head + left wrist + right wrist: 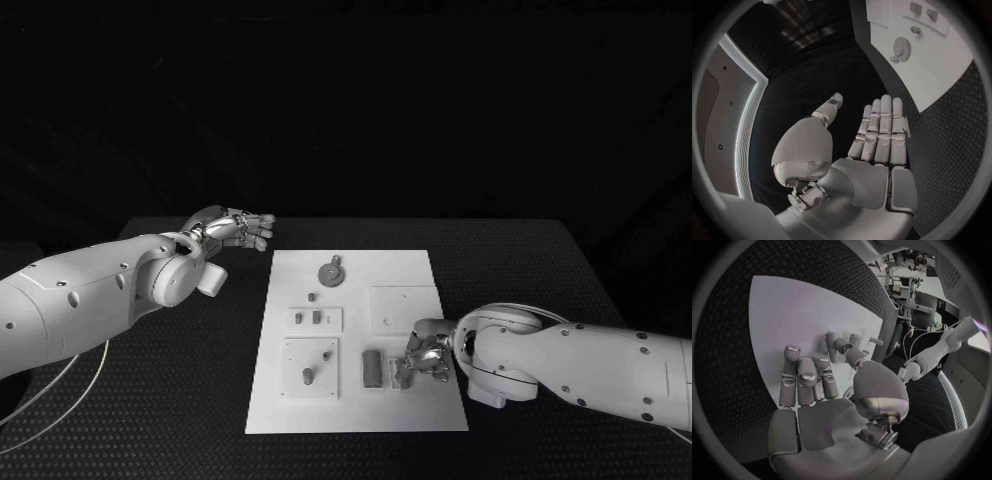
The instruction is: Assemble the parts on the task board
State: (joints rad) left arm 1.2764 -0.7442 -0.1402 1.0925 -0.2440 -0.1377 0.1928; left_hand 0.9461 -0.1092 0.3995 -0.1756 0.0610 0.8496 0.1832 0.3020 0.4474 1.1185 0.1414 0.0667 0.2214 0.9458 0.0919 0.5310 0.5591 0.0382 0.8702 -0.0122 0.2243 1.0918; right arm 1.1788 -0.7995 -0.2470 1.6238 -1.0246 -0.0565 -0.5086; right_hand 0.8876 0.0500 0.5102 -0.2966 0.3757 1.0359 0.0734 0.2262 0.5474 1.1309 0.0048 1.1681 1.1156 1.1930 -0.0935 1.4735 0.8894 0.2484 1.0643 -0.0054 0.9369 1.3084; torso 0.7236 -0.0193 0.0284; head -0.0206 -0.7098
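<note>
The white task board [404, 270] lies mid-table. On it are a grey gear [332, 272], two small pegs [307, 318], a small part on a raised plate [307, 376] and a dark block [372, 367]. My right hand [427, 360] hovers over the board's near right part, fingers bent down beside the block. In the right wrist view its fingers [807, 375] and thumb close above small grey parts [832, 342] on the board [792, 305]; whether one is gripped I cannot tell. My left hand [231, 228] hovers off the board's far left corner, fingers straight, holding nothing. In the left wrist view the left hand [876, 142] is flat, with the gear [901, 48] beyond it.
A square raised plate [404, 305] sits on the board's right side, just beyond my right hand. Black textured table [173, 380] surrounds the board on all sides. A thin pale cable [58, 400] loops under my left arm at the near left.
</note>
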